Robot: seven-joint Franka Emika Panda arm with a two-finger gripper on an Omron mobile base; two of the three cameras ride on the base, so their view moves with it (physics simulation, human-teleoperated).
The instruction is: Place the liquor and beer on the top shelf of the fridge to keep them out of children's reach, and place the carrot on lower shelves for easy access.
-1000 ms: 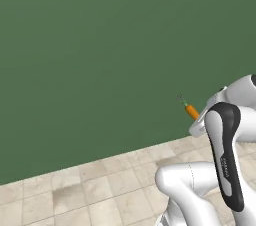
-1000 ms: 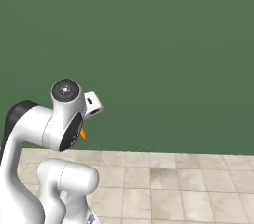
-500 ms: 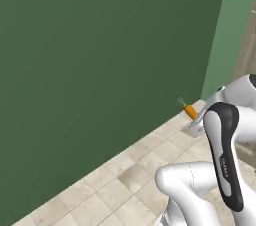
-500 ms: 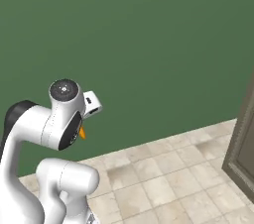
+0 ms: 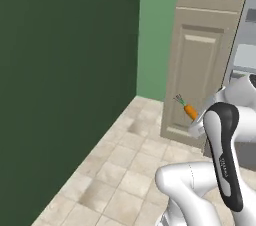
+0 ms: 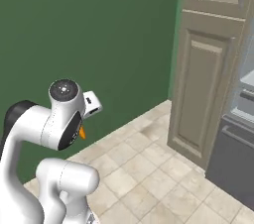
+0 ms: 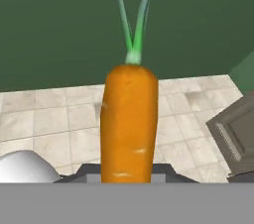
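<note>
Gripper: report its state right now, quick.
Gripper: fingers closed on the carrot, which sticks out from it with its green stem pointing away from the hand.

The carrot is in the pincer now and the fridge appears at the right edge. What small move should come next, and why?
Probably keep turning the base right until the fridge faces the arm. The pincer is shut on the carrot, which sticks out past the hand in the left base view. The fridge sits at the frame edge beside the beige cabinet, so its shelves are likely too far aside to reach.
</note>
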